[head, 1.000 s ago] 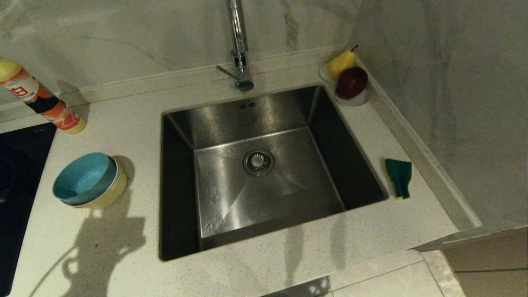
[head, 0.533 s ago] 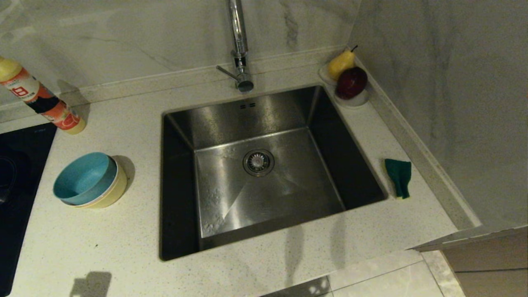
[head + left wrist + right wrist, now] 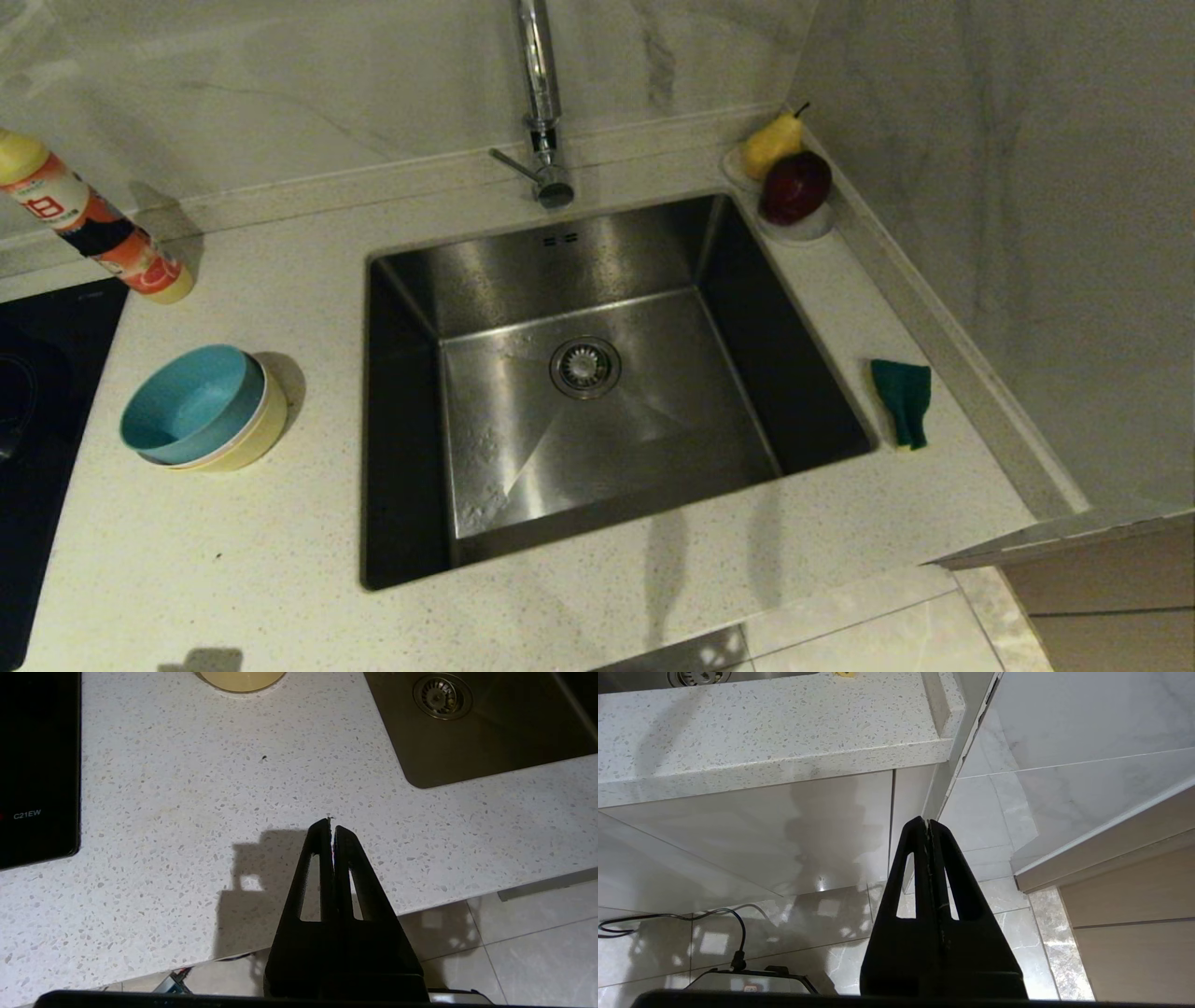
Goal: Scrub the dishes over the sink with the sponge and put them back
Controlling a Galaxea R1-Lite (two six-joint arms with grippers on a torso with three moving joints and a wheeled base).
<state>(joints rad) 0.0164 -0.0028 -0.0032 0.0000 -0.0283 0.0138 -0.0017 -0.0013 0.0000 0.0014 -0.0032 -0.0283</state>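
The dishes are nested in a stack on the counter left of the sink (image 3: 523, 271): a light blue bowl (image 3: 191, 401) on top, sitting inside a yellow bowl (image 3: 257, 434). The green-faced sponge (image 3: 903, 399) lies on the counter right of the sink. Neither arm shows in the head view. In the left wrist view my left gripper (image 3: 331, 823) is shut and empty above the counter's front edge, with the yellow bowl (image 3: 240, 679) far ahead of it. My right gripper (image 3: 927, 822), also shut and empty, hangs below counter level in front of the cabinet.
A chrome faucet (image 3: 540, 103) stands behind the sink. An orange-labelled bottle (image 3: 89, 224) leans at the back left, beside a black cooktop (image 3: 37, 448). A white dish with a pear and a red apple (image 3: 794, 182) sits at the back right, against the marble side wall (image 3: 1027, 233).
The left arm's shadow on the counter in front of the bowls has shrunk back to the front edge. Bowls and sponge have not moved.
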